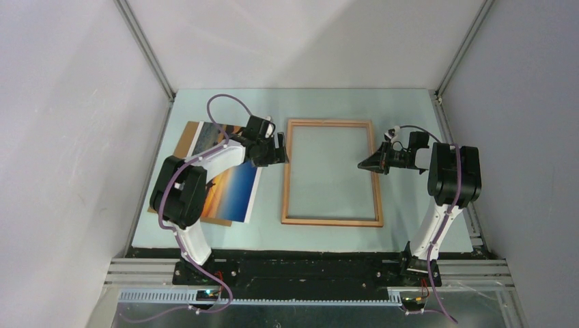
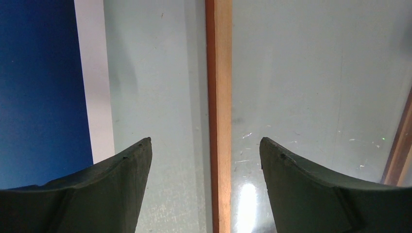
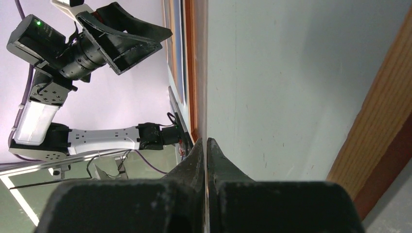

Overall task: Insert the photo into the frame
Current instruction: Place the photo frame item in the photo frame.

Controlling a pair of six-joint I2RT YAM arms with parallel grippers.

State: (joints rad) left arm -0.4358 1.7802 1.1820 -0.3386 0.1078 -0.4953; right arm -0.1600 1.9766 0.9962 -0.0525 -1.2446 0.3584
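Frames: one frame (image 1: pixel 332 221), lying between the two pincers.
Photos: one photo (image 1: pixel 235 191), lying just outboard of the left pincer (image 1: pixel 280 152).
Backing boards: one backing board (image 1: pixel 183 143), peeking out under the photo, farther from that pincer.
Pincers: two, the left pincer facing the right pincer (image 1: pixel 362 165) across the frame.
Arms: two, left arm (image 1: pixel 218 158) and right arm (image 1: pixel 433 229), each standing behind its own pincer.
Tables: one table (image 1: pixel 403 205), lying under both pincers.
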